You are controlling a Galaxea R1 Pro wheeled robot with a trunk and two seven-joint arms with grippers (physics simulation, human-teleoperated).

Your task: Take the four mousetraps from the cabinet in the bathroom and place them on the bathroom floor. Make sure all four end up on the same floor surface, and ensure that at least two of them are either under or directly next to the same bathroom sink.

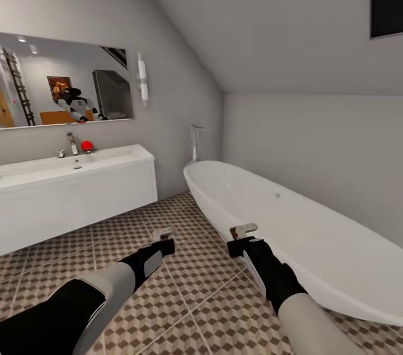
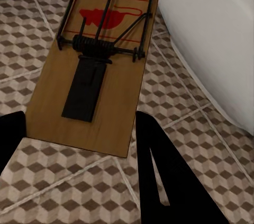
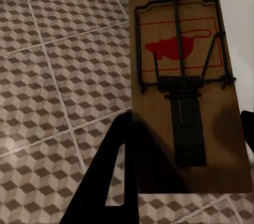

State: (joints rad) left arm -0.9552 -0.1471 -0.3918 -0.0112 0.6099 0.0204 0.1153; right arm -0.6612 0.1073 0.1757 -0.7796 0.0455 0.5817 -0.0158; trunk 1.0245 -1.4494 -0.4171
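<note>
You've got 2 mousetraps in hand, 1 per arm, both held above the bathroom floor [image 1: 184, 293] w/ neither touching it. Left pincer [image 1: 162, 238] is clamped on the near end of its mousetrap [image 2: 100, 60]; wrist view shows the wooden board between the 2 dark fingers [image 2: 169, 176], spring bar and red mouse print facing the cam. Right pincer [image 1: 242, 237] grips the other mousetrap [image 3: 185, 86] the same way, board wedged between its fingers [image 3: 114, 181]. In head view both traps look like small pale slivers at the pincer tips. White bathtub [image 1: 291, 226] sits just beside your right arm; sink unit [image 1: 78, 187] w/ mirror [image 1: 61, 81] is ahead to your left.
</note>
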